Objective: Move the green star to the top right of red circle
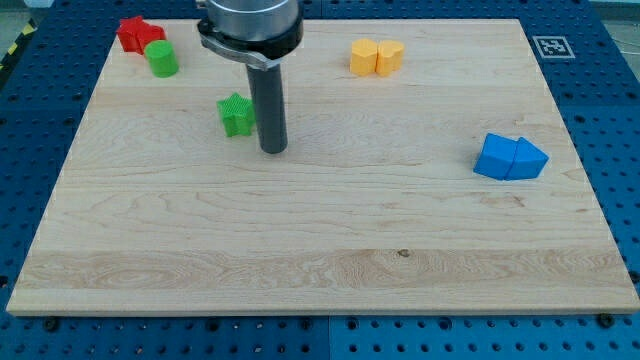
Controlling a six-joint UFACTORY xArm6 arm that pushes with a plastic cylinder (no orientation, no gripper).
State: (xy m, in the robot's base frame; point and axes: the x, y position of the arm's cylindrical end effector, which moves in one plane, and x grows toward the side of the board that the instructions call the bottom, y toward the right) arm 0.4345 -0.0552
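The green star (236, 114) lies on the wooden board (320, 250) left of centre, toward the view's top. My tip (274, 150) rests on the board just right of the star and slightly below it, a small gap apart. A red block (137, 33) sits at the view's top left; its shape is not clearly a circle. A green cylinder (161, 59) touches it on its lower right.
Two yellow blocks (376, 57) sit together at the view's top, right of centre. Two blue blocks (510, 157) sit together at the right. A fiducial marker (550, 46) is just outside the board's top right corner. A blue pegboard surrounds the board.
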